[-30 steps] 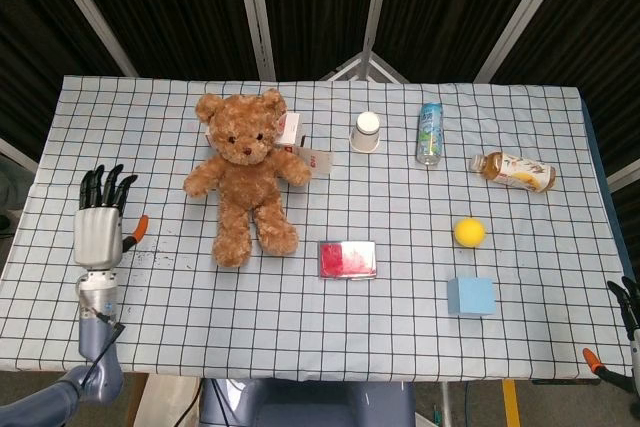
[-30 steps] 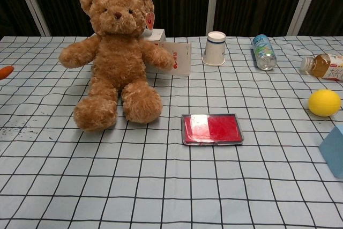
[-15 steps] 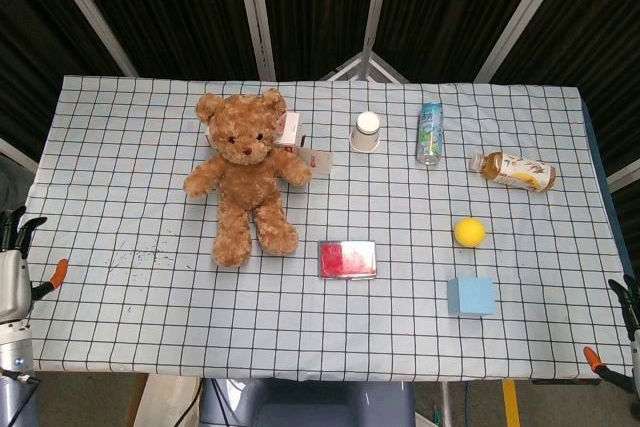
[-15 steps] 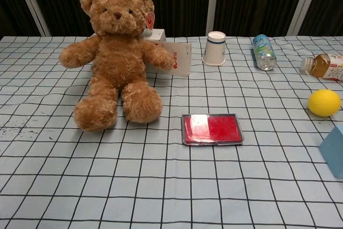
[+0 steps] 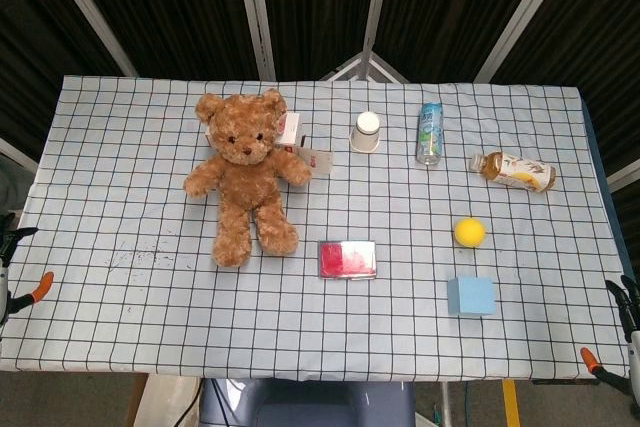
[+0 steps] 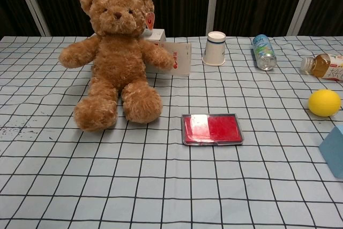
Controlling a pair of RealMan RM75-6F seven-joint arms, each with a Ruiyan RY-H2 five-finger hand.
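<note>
Fuzzy plush teddy bear (image 5: 243, 172), matt checked cloth tablecloth (image 5: 150, 287), glossy red tin (image 6: 211, 128), paper cup (image 6: 215, 48)

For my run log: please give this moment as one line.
left robot hand: table edge, holds nothing | right robot hand: table edge, holds nothing | teddy bear: sitting, untouched

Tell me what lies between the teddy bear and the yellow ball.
In the head view, the red tin lies between the teddy bear and the yellow ball, slightly nearer the front edge; otherwise only checked cloth.

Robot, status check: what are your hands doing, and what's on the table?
Left hand and right hand at the table edges, holding nothing. Teddy bear sits untouched. Red case, yellow ball, blue block lie apart; nothing in the way.
</note>
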